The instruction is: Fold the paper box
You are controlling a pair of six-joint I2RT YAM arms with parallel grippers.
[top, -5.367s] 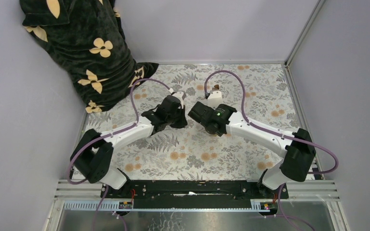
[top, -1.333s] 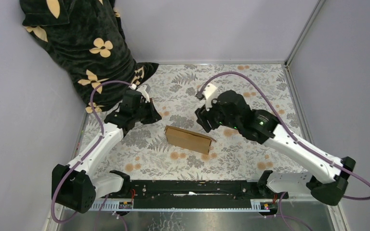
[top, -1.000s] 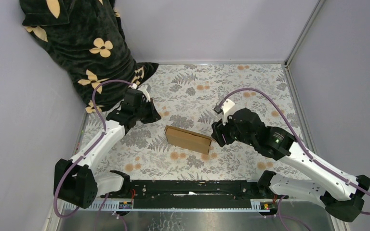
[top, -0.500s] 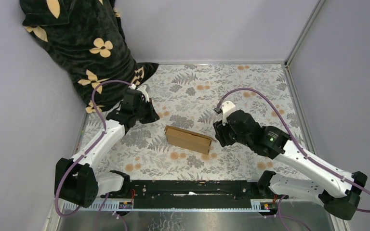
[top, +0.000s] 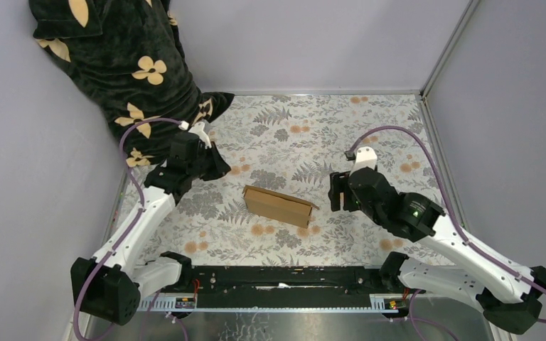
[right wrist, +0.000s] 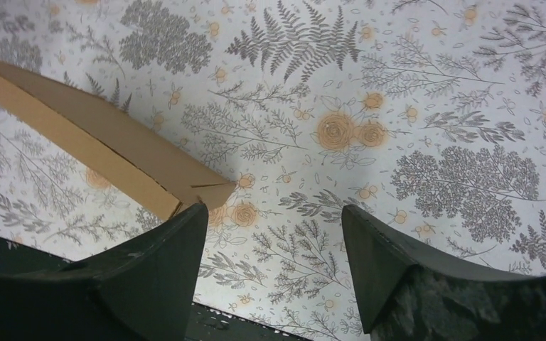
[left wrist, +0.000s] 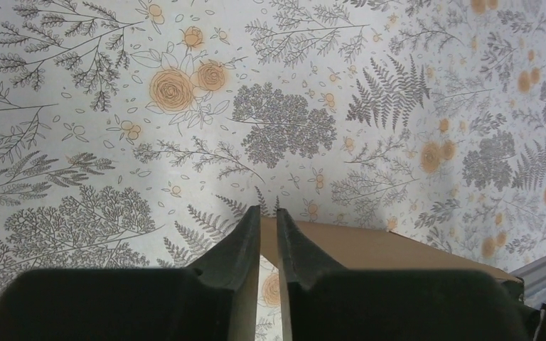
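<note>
The paper box [top: 279,205] lies free near the middle of the table [top: 370,128]. My left claw [left wrist: 268,213], empty and parted only a slit, hovers at its ten o'clock. My right claw [right wrist: 271,213], spread wide and empty, hovers at its three. If I press from one side only, I expect the light box to skid or its tucked end to spring open.

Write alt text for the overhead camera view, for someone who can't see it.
A brown paper box lies untouched on the floral tablecloth, between the left gripper and the right gripper. Dark flowered fabric fills the far-left corner.
</note>
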